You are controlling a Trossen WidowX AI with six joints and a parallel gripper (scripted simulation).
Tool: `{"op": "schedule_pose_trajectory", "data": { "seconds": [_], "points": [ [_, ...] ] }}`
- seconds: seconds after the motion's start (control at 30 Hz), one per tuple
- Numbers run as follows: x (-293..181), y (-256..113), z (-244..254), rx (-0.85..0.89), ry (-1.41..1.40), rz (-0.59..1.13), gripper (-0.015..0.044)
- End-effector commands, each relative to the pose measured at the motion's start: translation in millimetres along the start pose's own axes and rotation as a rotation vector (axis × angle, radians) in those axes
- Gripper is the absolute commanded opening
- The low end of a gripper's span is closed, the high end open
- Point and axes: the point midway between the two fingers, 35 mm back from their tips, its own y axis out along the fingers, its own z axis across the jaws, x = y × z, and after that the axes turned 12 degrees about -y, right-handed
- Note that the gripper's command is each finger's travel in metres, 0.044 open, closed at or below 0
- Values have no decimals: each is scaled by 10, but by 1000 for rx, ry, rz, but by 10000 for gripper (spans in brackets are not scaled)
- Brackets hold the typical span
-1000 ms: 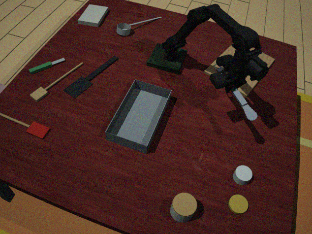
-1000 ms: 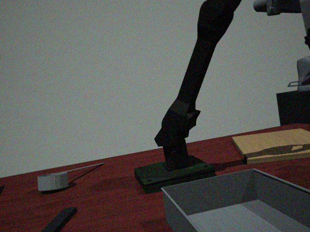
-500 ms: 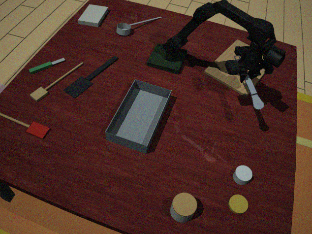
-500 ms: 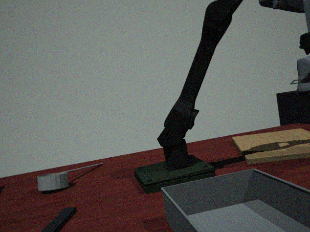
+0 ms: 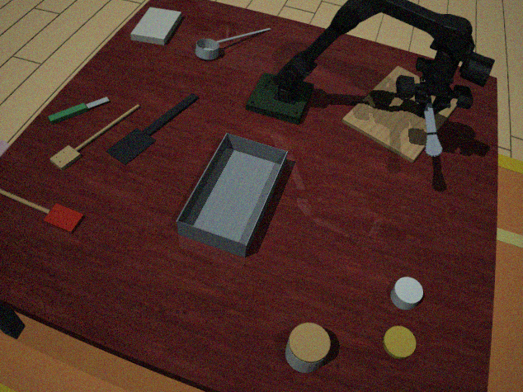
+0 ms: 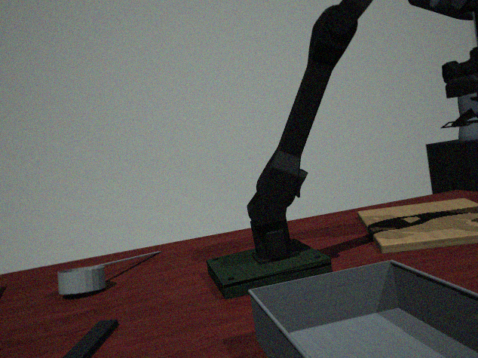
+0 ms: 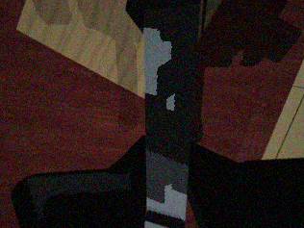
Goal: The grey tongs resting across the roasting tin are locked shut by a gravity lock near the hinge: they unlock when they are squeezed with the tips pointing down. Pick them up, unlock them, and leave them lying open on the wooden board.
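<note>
My gripper (image 5: pixel 428 100) (image 7: pixel 159 139) is shut on the grey tongs (image 5: pixel 431 125) (image 7: pixel 151 56) and holds them raised over the right part of the wooden board (image 5: pixel 379 139) (image 6: pixel 399 246) (image 7: pixel 93 43). One rounded grey end sticks out toward the top camera, past the board's near right edge, with its shadow on the table below. The wrist view shows the tongs running lengthwise between the fingers, partly in shadow. Their other end is hidden by the gripper, and whether they are unlocked cannot be told. The roasting tin (image 5: pixel 212 238) (image 6: pixel 343 288) has nothing across it.
The arm's green base (image 5: pixel 266 103) (image 6: pixel 235 272) stands between the tin and the board's left side. A small pan (image 5: pixel 207 50) (image 6: pixel 81 279), a white block (image 5: pixel 156 24) and several utensils lie to the left. Round containers stand at the near right, including a white-topped one (image 5: pixel 407 291).
</note>
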Motion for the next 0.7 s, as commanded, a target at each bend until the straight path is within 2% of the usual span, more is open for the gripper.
{"op": "schedule_pose_trajectory", "data": {
  "seconds": [0.0, 0.67],
  "points": [
    [218, -3, -140, -6, 73, -6, -150],
    [1423, 1, -602, 0, 433, -15, -150]
  ]
}}
